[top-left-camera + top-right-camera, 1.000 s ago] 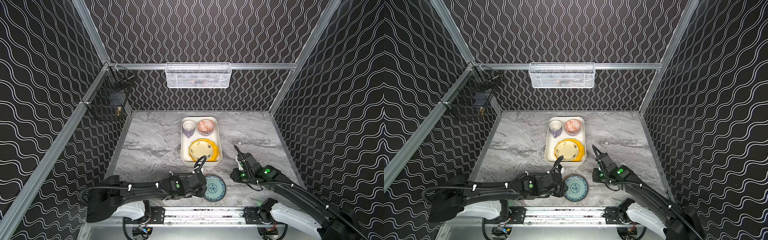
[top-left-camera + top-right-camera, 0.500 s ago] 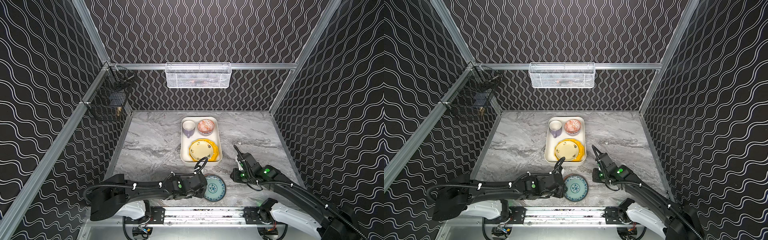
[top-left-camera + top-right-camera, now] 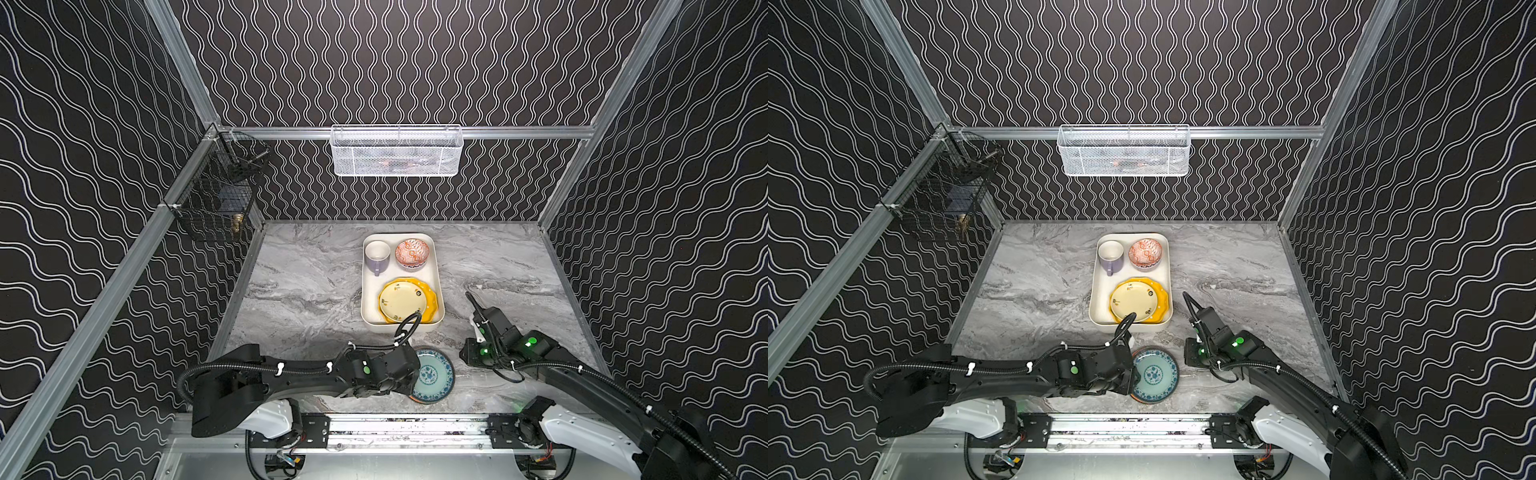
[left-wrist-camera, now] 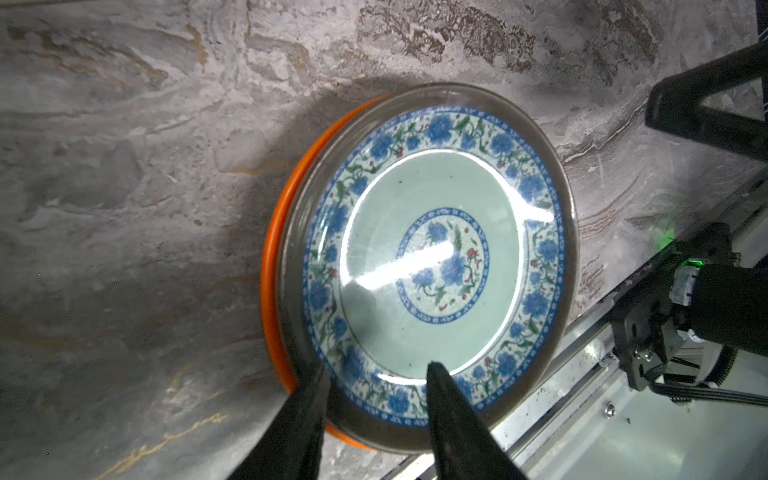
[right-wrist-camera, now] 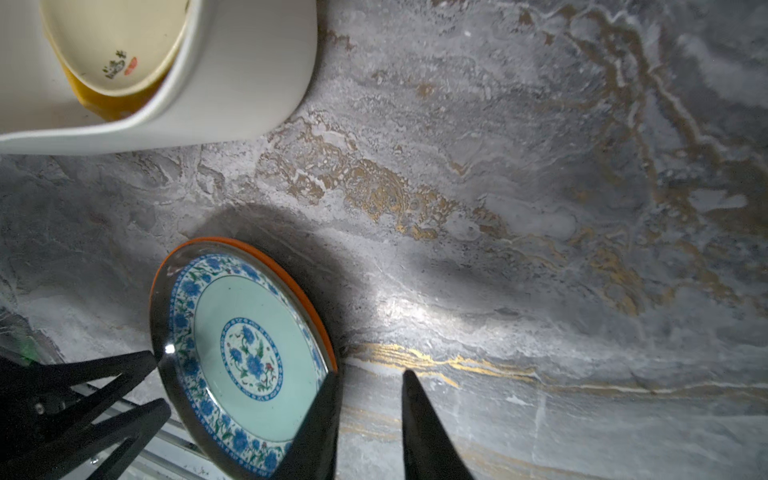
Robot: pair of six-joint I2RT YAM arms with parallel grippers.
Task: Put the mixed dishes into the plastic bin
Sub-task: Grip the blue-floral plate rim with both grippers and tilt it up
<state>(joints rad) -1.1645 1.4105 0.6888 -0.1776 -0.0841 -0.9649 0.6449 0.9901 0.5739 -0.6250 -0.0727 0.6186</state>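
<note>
The left end effector point(image 4: 376, 368) straddles the teal plate point(image 4: 432, 266) rim, grip unclear; the right end effector point(image 5: 370, 374) is partly open, empty.

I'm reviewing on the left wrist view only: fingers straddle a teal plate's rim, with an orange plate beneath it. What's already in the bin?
Observer: In both top views the plastic bin holds a lavender mug, a red-patterned bowl and a cream plate lying on a yellow scalloped plate.
Operator: Is the right gripper holding anything?
Observer: No. In the right wrist view the right gripper is open over bare tabletop, beside the teal plate.
</note>
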